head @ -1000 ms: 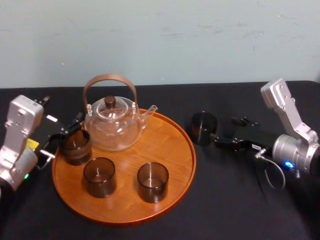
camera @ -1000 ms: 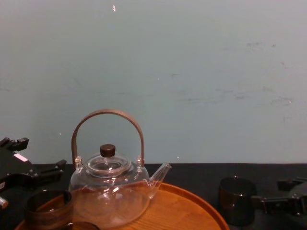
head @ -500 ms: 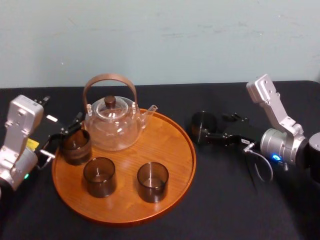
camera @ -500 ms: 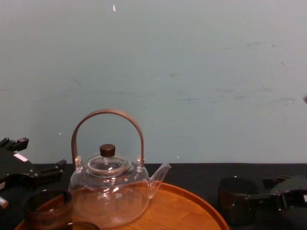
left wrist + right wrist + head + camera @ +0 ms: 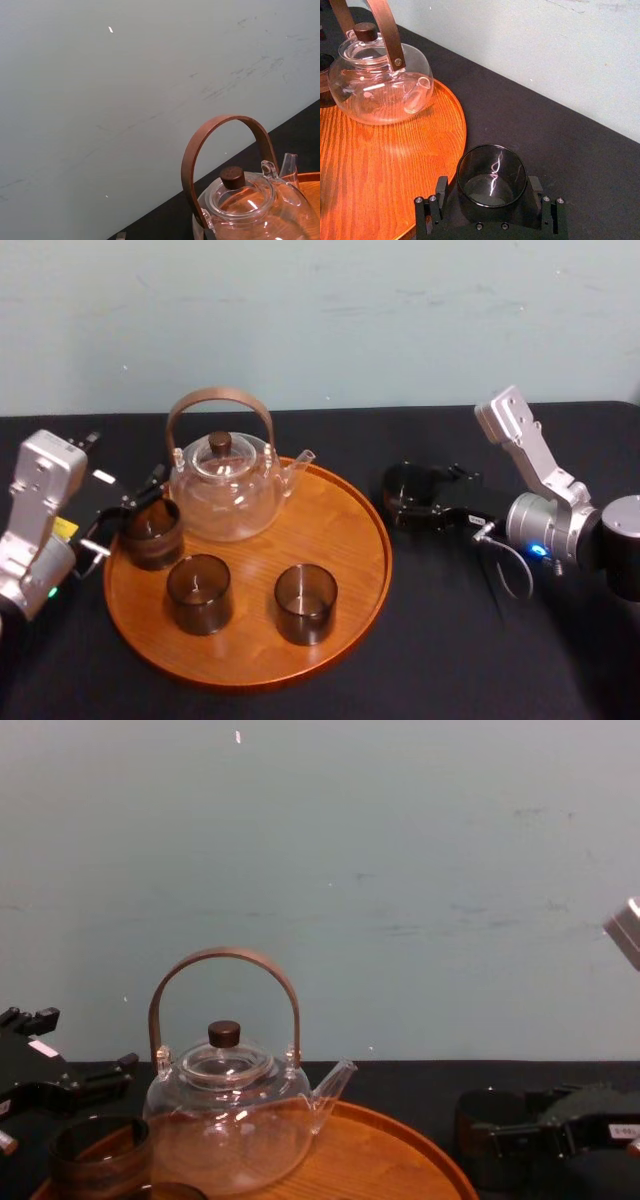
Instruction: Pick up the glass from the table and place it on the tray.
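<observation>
Head view, glass: your glass (image 5: 403, 483) stands upright on the black bench (image 5: 450, 640), long axis vertical and mouth up. It is just beside the right rim of the tray (image 5: 345, 530), not on it, toward the bench's far edge.
Head view, right gripper: your right gripper (image 5: 407, 496) lies low over the bench, its arm coming from the right edge, with the glass between its jaws.
Head view, tray load: a teapot (image 5: 225, 490) stands at the far side, a squat cup (image 5: 152, 532) at the left rim, and one tumbler (image 5: 199, 592) and a second tumbler (image 5: 306, 602) toward the near rim.
Head view, left gripper: your left gripper (image 5: 130, 510) sits at the tray's left rim, jaws spread, just beside the squat cup.
Left wrist view, teapot: you see its arched brown handle and lid knob, with a sliver of tray by the spout.
Right wrist view, jaws: they are spread, one on each side of the glass and close to its wall. They do not press it.
Right wrist view, glass: it is upright with its round mouth open upward and its base on the bench, near the tray rim but apart from it.
Chest view, glass: it stands straight-sided and vertical, right of the tray, with the right gripper at its lower wall.
</observation>
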{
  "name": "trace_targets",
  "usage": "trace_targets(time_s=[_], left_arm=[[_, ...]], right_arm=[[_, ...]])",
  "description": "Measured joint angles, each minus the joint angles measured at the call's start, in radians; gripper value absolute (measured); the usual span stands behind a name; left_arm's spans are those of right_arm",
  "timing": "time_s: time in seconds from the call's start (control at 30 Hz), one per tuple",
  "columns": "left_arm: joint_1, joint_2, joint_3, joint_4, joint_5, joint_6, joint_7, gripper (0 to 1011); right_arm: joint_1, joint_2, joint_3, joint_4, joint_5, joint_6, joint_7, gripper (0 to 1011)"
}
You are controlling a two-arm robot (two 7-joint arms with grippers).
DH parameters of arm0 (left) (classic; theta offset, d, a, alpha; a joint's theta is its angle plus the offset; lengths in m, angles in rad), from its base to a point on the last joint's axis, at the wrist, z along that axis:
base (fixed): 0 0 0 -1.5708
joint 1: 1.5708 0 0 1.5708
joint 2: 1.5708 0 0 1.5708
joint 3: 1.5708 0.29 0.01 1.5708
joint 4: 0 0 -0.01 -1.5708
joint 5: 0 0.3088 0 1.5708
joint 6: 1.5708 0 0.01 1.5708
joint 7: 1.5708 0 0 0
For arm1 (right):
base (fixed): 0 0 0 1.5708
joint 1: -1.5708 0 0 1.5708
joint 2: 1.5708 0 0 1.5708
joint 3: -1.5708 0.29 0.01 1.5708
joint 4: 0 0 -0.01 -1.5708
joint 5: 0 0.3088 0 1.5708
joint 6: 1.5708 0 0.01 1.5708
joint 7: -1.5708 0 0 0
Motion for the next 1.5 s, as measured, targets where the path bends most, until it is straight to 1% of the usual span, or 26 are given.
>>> trace_targets(time_s=[0.53,0.87,1.0,1.07,1.5], left_arm=[[0.0,0.0,0.0,0.0,0.0,0.0,0.0,1001],[0.0,0.0,0.0,0.0,0.0,0.0,0.0,1001],[0.0,0.0,0.0,0.0,0.0,0.0,0.0,1001],[0.0,0.0,0.0,0.0,0.0,0.0,0.0,1001],[0.0,0.0,0.0,0.0,0.0,0.0,0.0,1001]], right_arm=[[0.032,-0.034,-0.007,0.042,-0.03,-0.001,-0.004,1002],[0.031,-0.032,-0.006,0.041,-0.029,-0.001,-0.004,1002],[0.031,-0.032,-0.005,0.04,-0.028,-0.001,-0.004,948],[0.03,-0.032,-0.005,0.04,-0.028,-0.001,-0.004,900],[0.029,-0.03,-0.004,0.039,-0.025,-0.001,-0.004,898]])
